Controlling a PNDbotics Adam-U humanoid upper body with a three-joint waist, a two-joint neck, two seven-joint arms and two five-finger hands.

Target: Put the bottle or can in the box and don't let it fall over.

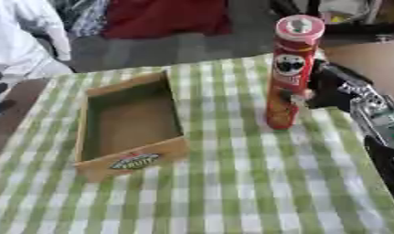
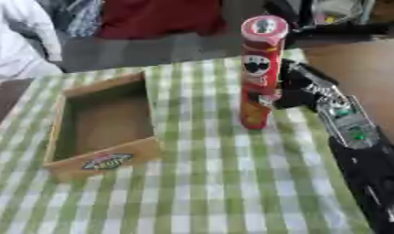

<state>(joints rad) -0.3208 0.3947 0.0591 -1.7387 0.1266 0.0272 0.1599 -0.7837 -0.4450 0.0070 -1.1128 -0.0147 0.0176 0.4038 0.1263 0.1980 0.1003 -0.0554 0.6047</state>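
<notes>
A green-and-white checked cloth (image 1: 231, 183) covers the desk, with bare cloth lying between the can and the box. The can (image 1: 292, 68) is a tall red tube with a pale round lid and a face logo on its upper half; it stands upright on the cloth, right of the box and apart from it. The right hand (image 2: 292, 89) reaches in from the right, its fingers curled around the can's lower middle. The wooden box (image 1: 132, 125), an open tray with a colourful oval label on its near wall, holds nothing.
</notes>
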